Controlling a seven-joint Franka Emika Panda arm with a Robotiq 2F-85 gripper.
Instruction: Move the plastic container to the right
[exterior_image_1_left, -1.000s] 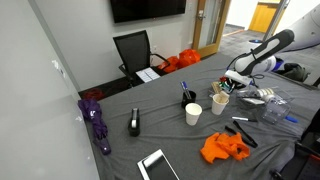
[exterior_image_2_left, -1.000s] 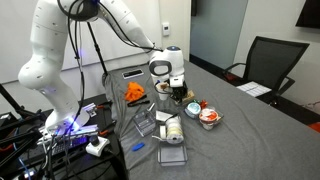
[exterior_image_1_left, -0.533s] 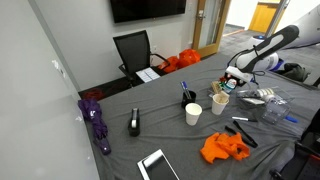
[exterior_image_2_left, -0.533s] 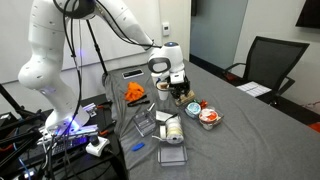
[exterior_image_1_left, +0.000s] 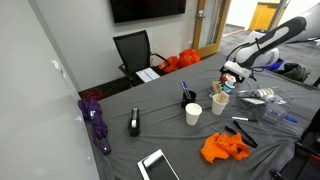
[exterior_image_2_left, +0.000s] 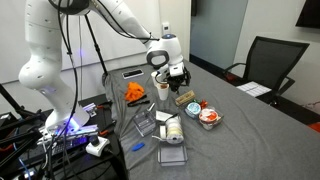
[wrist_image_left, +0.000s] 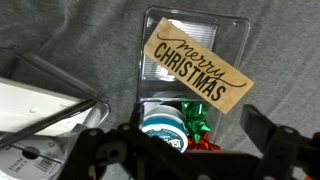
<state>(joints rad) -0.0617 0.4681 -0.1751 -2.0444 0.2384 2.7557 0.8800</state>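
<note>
My gripper (exterior_image_2_left: 176, 77) hangs over the desk (exterior_image_2_left: 262, 132) away from the edge by my base (exterior_image_2_left: 42, 78), fingers spread wide, gripping nothing. In the wrist view, the plastic container (wrist_image_left: 163, 128) sits below them, under a Merry Christmas sign (wrist_image_left: 195, 62).

In the wrist view, a brown rectangular wooden block (wrist_image_left: 195, 62) reads "merry CHRISTMAS" in black letters. It lies tilted across a clear rectangular plastic box (wrist_image_left: 165, 25). "ICE" can also be read on the blue-and-white tub's lid.
</note>
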